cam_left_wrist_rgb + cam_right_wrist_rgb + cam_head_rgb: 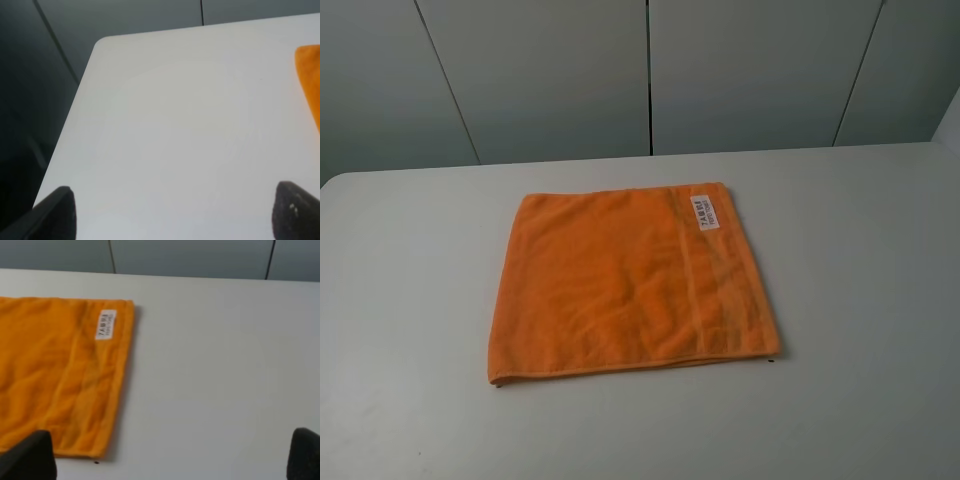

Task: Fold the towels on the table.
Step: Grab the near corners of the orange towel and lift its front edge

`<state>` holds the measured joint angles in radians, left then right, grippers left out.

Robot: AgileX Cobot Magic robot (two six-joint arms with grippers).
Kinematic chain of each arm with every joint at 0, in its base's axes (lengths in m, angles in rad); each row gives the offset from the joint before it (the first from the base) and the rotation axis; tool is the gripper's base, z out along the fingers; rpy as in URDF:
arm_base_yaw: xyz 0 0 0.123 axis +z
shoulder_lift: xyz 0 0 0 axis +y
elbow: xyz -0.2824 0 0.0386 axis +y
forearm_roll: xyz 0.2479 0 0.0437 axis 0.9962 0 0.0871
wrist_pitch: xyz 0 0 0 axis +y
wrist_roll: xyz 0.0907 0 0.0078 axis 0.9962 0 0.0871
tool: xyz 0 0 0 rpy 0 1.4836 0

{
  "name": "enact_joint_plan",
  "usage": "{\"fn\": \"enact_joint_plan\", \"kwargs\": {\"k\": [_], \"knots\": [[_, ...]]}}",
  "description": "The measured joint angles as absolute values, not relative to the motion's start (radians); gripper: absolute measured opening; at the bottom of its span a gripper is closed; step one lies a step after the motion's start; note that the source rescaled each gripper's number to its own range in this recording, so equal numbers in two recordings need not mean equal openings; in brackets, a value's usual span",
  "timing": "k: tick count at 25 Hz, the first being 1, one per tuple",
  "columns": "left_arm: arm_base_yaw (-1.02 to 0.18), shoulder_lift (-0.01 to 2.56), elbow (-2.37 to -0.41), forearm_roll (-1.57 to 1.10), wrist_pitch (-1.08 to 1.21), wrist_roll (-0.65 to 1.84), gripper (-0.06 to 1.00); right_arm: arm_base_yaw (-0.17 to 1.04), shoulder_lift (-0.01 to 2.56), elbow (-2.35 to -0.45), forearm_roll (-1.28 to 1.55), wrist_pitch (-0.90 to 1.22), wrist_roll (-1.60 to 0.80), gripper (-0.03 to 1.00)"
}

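Left gripper [175, 212], jaws spread wide and holding nothing, hangs over bare tabletop [165, 125] close to a rounded corner, with only a sliver of the orange towel [309, 75] in its sight. Right gripper [167, 455], equally wide and equally empty, hovers over the white surface just beside the towel's edge that carries the white label [105, 324]. Neither touches the cloth, and my high camera shows neither of them at all. Beyond them, the towel lies spread flat near the middle of the tabletop, roughly square and faintly rumpled, its woven band [705, 285] running parallel to the label-side edge. I can make out no flap turned over on it, so by my reading the job has not begun: all the folding is left to do, starting with a grasp on the cloth. Whether the towel is already doubled I cannot tell from here.
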<state>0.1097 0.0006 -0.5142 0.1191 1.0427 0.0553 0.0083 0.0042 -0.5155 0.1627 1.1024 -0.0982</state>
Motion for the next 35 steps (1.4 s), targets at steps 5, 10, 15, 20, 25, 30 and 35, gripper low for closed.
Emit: {"fn": "enact_joint_plan", "kwargs": {"k": [5, 10, 15, 20, 25, 30, 35], "knots": [[0.11, 0.05, -0.521, 0.074, 0.934, 0.055, 1.0, 0.008, 0.004, -0.516, 0.238, 1.072, -0.091, 1.0], [0.11, 0.327, -0.523, -0.043, 0.832, 0.18, 1.0, 0.009, 0.101, -0.524, 0.243, 0.965, -0.187, 1.0], [0.11, 0.706, -0.58, -0.201, 0.806, 0.42, 1.0, 0.015, 0.411, -0.564, 0.281, 0.887, -0.451, 1.0], [0.104, 1.09, -0.671, -0.33, 0.753, 0.654, 1.0, 0.102, 0.769, -0.639, 0.331, 0.877, -0.753, 1.0], [0.025, 1.374, -0.794, -0.339, 0.733, 0.929, 1.0, 0.263, 1.095, -0.73, 0.345, 0.869, -0.875, 1.0], [-0.116, 1.52, -0.872, -0.345, 0.721, 1.153, 1.0, 0.44, 1.354, -0.753, 0.286, 0.866, -0.936, 1.0], [-0.247, 1.556, -0.875, -0.344, 0.718, 1.221, 1.0, 0.592, 1.498, -0.753, 0.229, 0.85, -0.945, 1.0]]}}
